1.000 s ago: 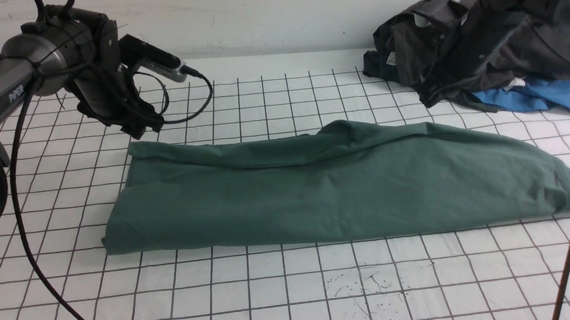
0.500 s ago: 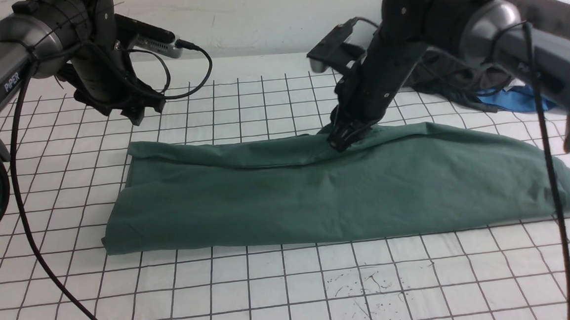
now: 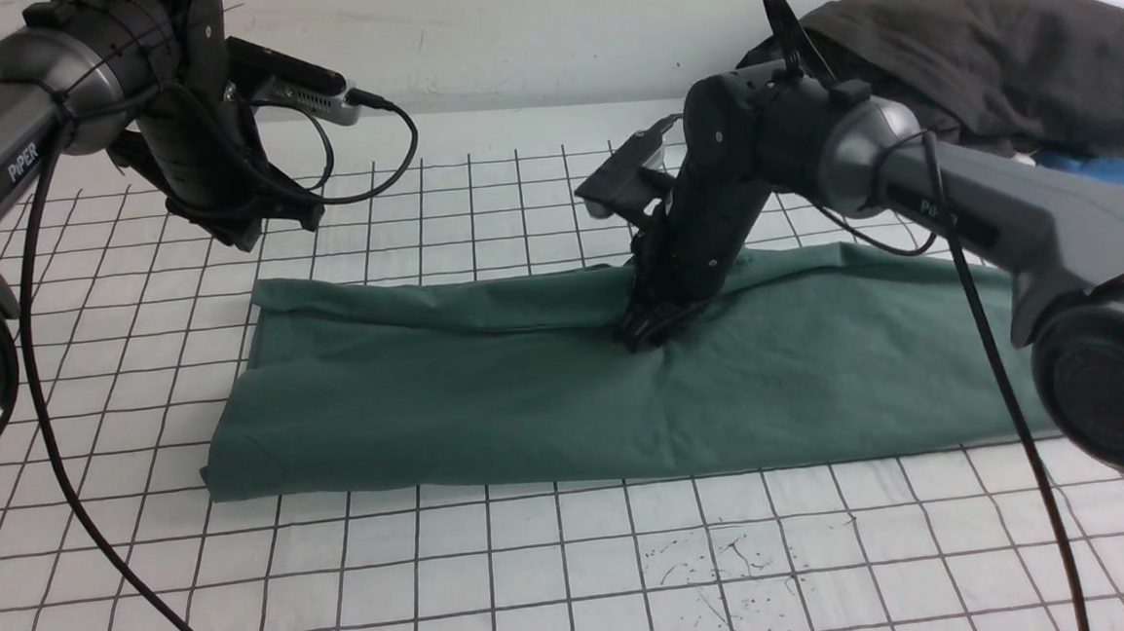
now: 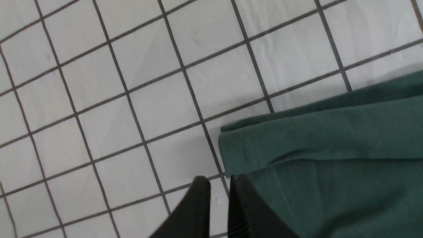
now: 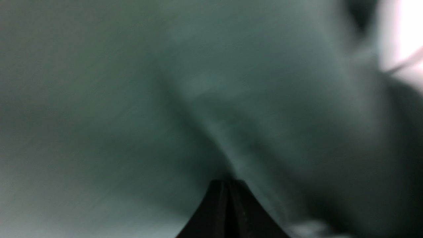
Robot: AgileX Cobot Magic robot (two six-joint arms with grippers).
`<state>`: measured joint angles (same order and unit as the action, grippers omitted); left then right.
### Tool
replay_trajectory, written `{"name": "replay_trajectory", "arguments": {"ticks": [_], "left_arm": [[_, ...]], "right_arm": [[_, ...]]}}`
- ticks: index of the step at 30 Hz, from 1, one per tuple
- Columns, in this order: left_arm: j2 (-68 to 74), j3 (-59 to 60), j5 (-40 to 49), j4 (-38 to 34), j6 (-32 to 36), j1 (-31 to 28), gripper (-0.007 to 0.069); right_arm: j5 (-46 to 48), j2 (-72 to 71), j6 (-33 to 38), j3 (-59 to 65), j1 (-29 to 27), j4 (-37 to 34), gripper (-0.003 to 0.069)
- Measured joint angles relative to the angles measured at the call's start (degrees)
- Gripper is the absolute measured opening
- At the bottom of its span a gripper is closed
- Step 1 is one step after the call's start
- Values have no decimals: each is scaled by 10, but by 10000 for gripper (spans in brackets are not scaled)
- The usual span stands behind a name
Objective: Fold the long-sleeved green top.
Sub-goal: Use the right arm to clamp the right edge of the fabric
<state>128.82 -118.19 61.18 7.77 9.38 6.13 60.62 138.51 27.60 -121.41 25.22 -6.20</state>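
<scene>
On a white surface [image 3: 540, 590] ruled with a black grid, the green long-sleeved top [image 3: 450, 400] lies folded into a long band running left to right across the middle. The right gripper [image 3: 643, 335] is planted on the band's centre, near its far edge. Its jaws are pressed together and their tips dug into the cloth, which creases around them. The blurred right wrist view cannot settle whether any cloth is caught between them. The left gripper [image 3: 250, 239] hovers above the surface just behind the top's far left corner, jaws drawn nearly together with nothing in them. A charcoal-grey garment [image 3: 974, 37] is heaped at the far right, behind the right arm, with a bright blue garment [image 3: 1099, 166] showing beneath it.
</scene>
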Motion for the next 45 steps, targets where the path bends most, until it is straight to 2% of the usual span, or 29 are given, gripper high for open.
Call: {"name": "replay_trajectory", "arguments": {"ticks": [3, 7, 13, 20, 21, 24, 27, 32, 37, 41, 45], "left_arm": [[0, 0, 0, -12, 7, 0, 18], [0, 0, 1, -22, 26, 0, 12], [0, 0, 2, -50, 49, 0, 12], [0, 0, 16, -86, 81, 0, 12], [0, 0, 16, -86, 81, 0, 12], [0, 0, 43, -88, 81, 2, 12], [-3, 0, 62, -88, 81, 7, 12], [-24, 1, 92, -103, 91, 22, 12], [-36, 41, 92, -102, 87, 22, 12], [-35, 146, 91, -99, 78, 20, 12], [-35, 197, 90, -98, 75, 20, 12]], "right_arm": [[-76, 7, -74, 0, -15, 17, -14], [-165, 11, -139, 0, -33, 46, -14], [-187, 12, -192, -36, -53, 81, -14], [-31, -17, -193, -156, -73, 87, -14], [-31, -19, -192, -156, -73, 87, -14], [78, -61, -161, -179, -99, 85, -14], [101, -92, -142, -169, -125, 83, -14], [110, -196, -135, -39, -186, 55, -14], [110, -283, -127, 96, -224, 51, -14], [110, -340, -125, 250, -279, 50, -14], [101, -344, -125, 333, -317, 46, -14]]}}
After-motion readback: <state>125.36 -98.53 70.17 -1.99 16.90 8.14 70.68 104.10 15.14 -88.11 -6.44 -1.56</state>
